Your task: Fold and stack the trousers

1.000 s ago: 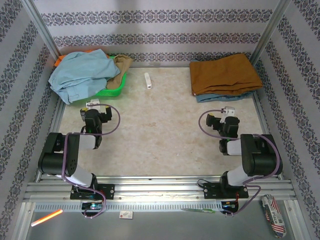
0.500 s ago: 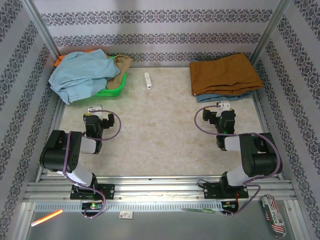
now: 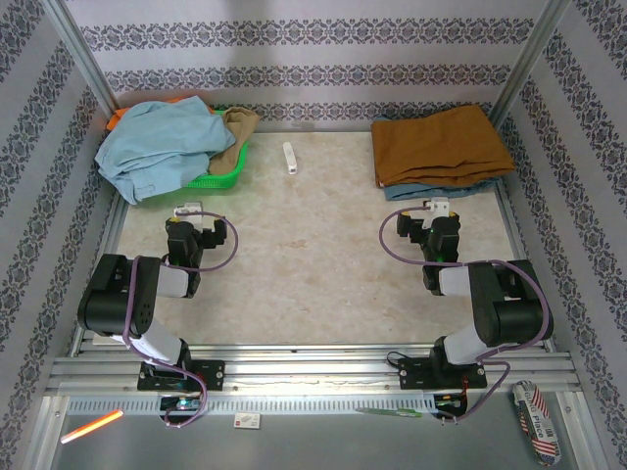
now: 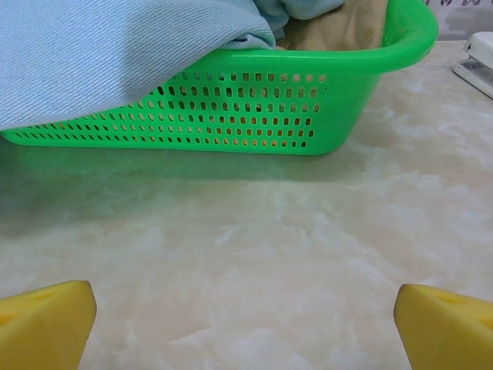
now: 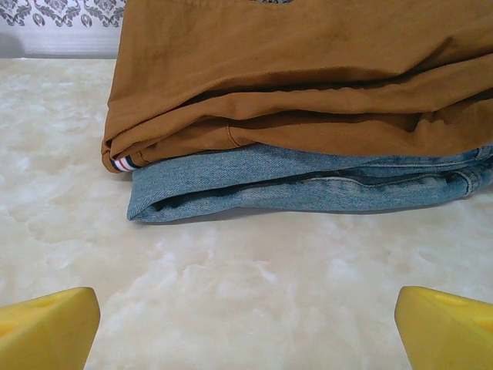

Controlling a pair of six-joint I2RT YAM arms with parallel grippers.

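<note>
The rust-brown trousers (image 3: 441,145) lay folded at the far right corner of the bench (image 3: 313,255), resting on a folded blue denim piece (image 5: 308,185), with a striped bit of waistband lining (image 5: 122,163) peeking out at the fold. The right pincer (image 5: 246,331) sat low, facing that stack, spread wide and empty. The left pincer (image 4: 246,331), likewise spread and empty, faced a green basket (image 4: 254,116) heaped with pale blue cloth (image 3: 157,147).

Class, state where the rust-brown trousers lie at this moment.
In the top external view the trousers lie folded at the far right corner of the table, stacked on a blue denim piece, just beyond the right gripper.
</note>
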